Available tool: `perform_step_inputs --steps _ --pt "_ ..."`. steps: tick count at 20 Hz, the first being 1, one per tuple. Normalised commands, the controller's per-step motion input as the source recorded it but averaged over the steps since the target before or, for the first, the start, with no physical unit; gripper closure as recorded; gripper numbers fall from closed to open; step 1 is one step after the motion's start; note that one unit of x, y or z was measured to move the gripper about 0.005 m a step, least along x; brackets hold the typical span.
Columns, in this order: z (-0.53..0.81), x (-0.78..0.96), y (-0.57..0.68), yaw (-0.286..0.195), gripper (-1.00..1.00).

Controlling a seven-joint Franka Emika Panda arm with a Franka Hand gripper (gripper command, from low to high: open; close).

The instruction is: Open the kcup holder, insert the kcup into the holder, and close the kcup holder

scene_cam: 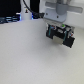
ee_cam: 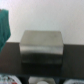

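The kcup holder (ee_cam: 42,49) sits beyond the gripper (scene_cam: 59,34), apart from its jaws

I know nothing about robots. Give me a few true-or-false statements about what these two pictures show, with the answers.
1. A boxy kcup holder sits in the middle of the wrist view. True.
2. The kcup holder is bright red. False: it looks grey and dark.
3. The gripper hangs at the exterior view's left. False: it is at the upper right.
4. The table looks pale. True.
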Motion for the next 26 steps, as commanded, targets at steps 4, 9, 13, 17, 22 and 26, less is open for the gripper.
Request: perform_step_inputs --steps 4,9,13,17,22,26 --pt "-0.13 0.21 0.18 0.238 -1.00" --pt "-0.18 -0.03 0.16 0.244 -1.00" --pt "-0.10 -0.25 0.28 0.183 -1.00" --pt "-0.05 -0.30 0.44 0.139 -1.00" --pt "0.00 -0.32 0.56 0.103 -1.00" --pt "0.01 -0.38 0.64 0.078 -1.00"
